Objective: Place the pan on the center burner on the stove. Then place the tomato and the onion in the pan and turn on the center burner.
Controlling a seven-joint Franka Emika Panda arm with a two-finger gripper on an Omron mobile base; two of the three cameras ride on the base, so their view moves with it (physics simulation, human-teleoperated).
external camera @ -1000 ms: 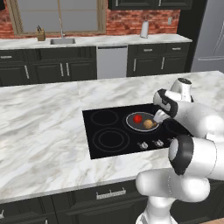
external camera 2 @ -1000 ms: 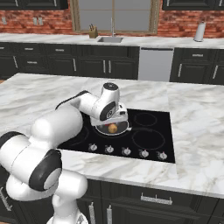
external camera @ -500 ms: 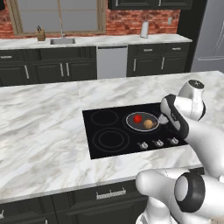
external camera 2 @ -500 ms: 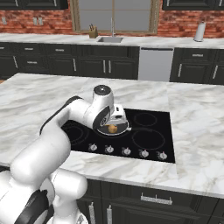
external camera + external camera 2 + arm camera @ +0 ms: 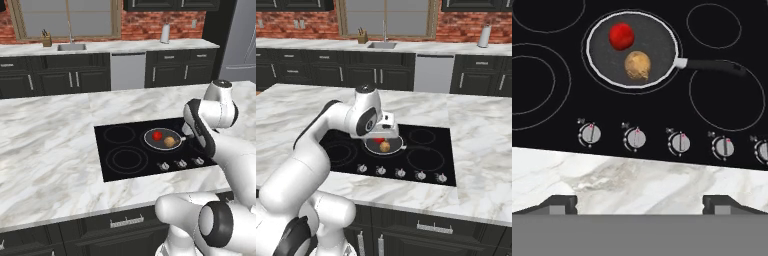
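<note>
We see the pan sitting on the center burner of the stove, with the tomato and the onion both inside it, touching or nearly touching each other. The pan's black handle runs out toward the right side of the hand view, across the neighbouring ring. So we judge that what remains is the burner control.

The relation that matters now is between the gripper and the row of knobs along the stove's near edge. In the hand view the camera looks down on that row, with the marble bench directly under the fingers and the knobs just beyond them, between the fingers and the pan. Five knobs lie in a line running left to right across this view; the second in the line falls closest to the midline between the fingertips, below the pan, the third just to its right. We cannot tell from the markings which knob serves the center burner, though the middle one seems the likely candidate.

The fingers stand spread wide, holding nothing and touching nothing, hanging over the bench edge. A short advance forward and down toward the row would bring them around a knob, and they would need to narrow a good deal to pinch so small a dial.
</note>
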